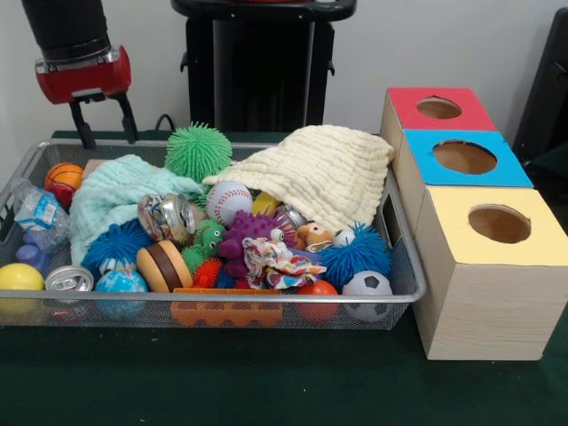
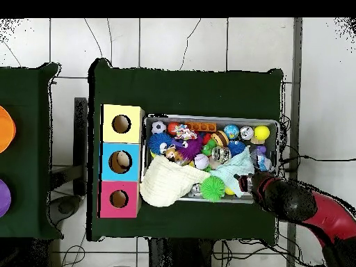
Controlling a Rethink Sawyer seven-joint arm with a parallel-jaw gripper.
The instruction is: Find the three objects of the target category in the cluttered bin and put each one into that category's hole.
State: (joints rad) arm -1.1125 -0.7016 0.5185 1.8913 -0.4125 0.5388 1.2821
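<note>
Still searching, by the look of it: gripper (image 1: 105, 122) hangs above the wire bin's (image 1: 404, 257) far corner, fingers spread apart and empty. No category is given; candidates such as the baseball (image 1: 229, 201) and soccer ball (image 1: 367, 290) lie in the clutter, others possibly under the cream cloth (image 1: 319, 173). Next: pick a target, descend, then carry it to a box hole (image 1: 464, 156).

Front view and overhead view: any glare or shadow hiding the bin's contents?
Front view: even light, small highlights on the crushed can, contents readable. Overhead view: the arm covers the bin corner; the toys show small and crowded.
</note>
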